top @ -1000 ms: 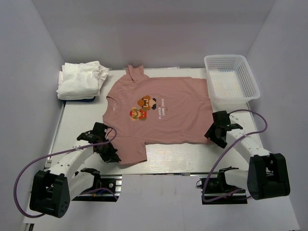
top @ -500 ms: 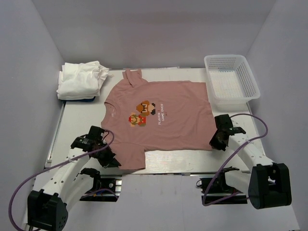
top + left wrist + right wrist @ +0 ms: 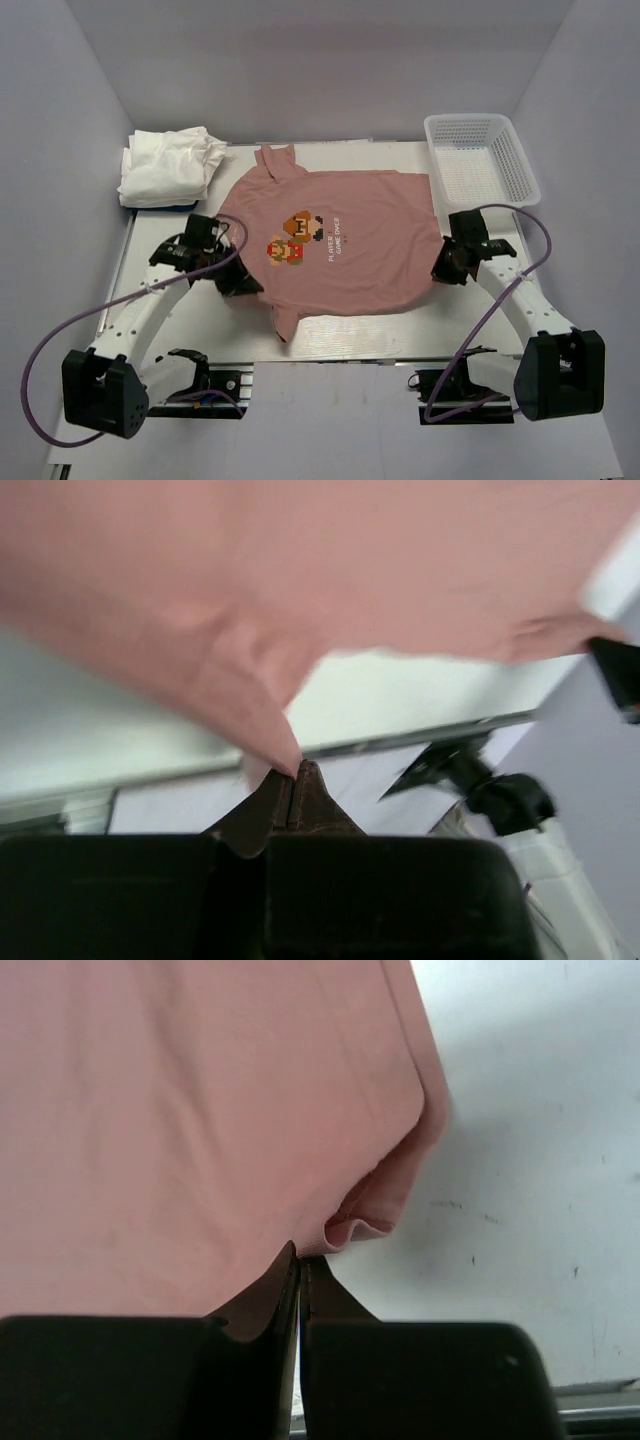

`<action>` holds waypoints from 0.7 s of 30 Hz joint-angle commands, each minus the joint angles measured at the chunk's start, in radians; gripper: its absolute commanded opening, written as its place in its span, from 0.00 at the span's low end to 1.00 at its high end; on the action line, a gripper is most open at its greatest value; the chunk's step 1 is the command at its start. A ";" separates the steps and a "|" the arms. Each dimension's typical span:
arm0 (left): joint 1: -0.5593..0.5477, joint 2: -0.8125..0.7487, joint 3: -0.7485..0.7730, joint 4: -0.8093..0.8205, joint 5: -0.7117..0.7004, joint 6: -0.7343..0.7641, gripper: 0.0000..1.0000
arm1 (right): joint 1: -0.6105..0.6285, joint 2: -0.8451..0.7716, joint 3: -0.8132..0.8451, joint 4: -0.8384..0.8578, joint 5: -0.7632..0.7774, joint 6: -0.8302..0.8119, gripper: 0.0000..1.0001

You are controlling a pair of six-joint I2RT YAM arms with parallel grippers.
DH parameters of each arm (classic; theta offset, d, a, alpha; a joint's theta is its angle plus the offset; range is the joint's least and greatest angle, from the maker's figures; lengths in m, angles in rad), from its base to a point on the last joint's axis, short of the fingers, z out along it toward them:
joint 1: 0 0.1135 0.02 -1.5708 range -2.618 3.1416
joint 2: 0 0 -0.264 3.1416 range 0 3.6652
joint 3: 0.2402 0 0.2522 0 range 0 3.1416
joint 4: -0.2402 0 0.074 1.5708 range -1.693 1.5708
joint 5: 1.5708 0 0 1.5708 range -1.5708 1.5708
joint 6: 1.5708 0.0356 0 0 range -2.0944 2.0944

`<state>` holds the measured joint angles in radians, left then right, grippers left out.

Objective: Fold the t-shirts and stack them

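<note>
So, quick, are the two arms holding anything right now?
Left end effector: closed, pinching the dusty-pink cotton t-shirt.
Right end effector: closed on the same t-shirt's edge.

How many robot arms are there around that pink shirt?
2. The white-and-black left arm holds the dusty-pink cotton t-shirt at its left side; the right arm holds its right edge. None seems hidden.

Chest of pink t-shirt (image 3: 370, 260): tiny text, seemingly "PLAYER 1 GAME OVER", barely legible.
</note>
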<state>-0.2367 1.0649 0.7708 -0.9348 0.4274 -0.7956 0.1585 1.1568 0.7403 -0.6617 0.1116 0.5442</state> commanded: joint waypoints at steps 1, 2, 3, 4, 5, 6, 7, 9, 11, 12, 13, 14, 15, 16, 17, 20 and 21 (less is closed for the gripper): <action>0.008 0.065 0.107 0.189 0.037 0.070 0.00 | 0.003 0.038 0.102 0.045 -0.026 -0.087 0.00; 0.008 0.085 0.116 0.235 0.059 0.070 0.00 | 0.003 0.047 0.114 0.050 -0.024 -0.092 0.00; 0.008 0.130 0.116 0.305 0.072 0.058 0.00 | -0.016 0.067 0.126 0.053 -0.024 -0.107 0.00; 0.008 0.154 0.137 0.316 0.082 0.049 0.00 | 0.004 0.089 0.170 0.056 -0.018 -0.107 0.00; 0.008 0.179 0.172 0.317 0.082 0.049 0.00 | 0.003 0.113 0.188 0.054 -0.010 -0.105 0.00; 0.008 0.200 0.191 0.326 0.073 0.049 0.00 | 0.003 0.125 0.220 0.050 0.006 -0.107 0.00; 0.008 0.240 0.211 0.326 0.050 0.049 0.00 | 0.004 0.136 0.235 0.047 0.013 -0.107 0.00; 0.017 0.273 0.260 0.326 0.037 0.049 0.00 | 0.000 0.179 0.295 0.051 0.042 -0.110 0.00; 0.017 0.306 0.313 0.350 0.027 0.049 0.00 | -0.002 0.210 0.323 0.053 0.055 -0.110 0.00; 0.026 0.343 0.340 0.350 0.018 0.049 0.00 | -0.004 0.234 0.367 0.047 0.057 -0.112 0.00; 0.027 0.360 0.366 0.328 -0.014 0.058 0.00 | -0.001 0.253 0.379 0.047 0.063 -0.112 0.00; 0.036 0.375 0.415 0.314 -0.033 0.058 0.00 | -0.001 0.271 0.413 0.048 0.075 -0.112 0.00; 0.036 0.395 0.433 0.303 -0.050 0.058 0.00 | -0.001 0.277 0.421 0.048 0.080 -0.112 0.00; 0.036 0.395 0.456 0.303 -0.080 0.067 0.00 | -0.001 0.291 0.426 0.056 0.085 -0.116 0.00; 0.045 0.406 0.456 0.303 -0.091 0.067 0.00 | -0.002 0.296 0.438 0.062 0.092 -0.113 0.00; 0.056 0.426 0.487 0.303 -0.142 0.067 0.00 | -0.002 0.325 0.467 0.076 0.117 -0.116 0.00; 0.068 0.426 0.501 0.303 -0.168 0.067 0.00 | -0.004 0.345 0.490 0.076 0.141 -0.119 0.00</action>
<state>-0.1890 1.4940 1.2270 -0.6350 0.3393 -0.7437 0.1581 1.4796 1.1625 -0.6151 0.1871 0.4419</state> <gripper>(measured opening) 0.025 0.015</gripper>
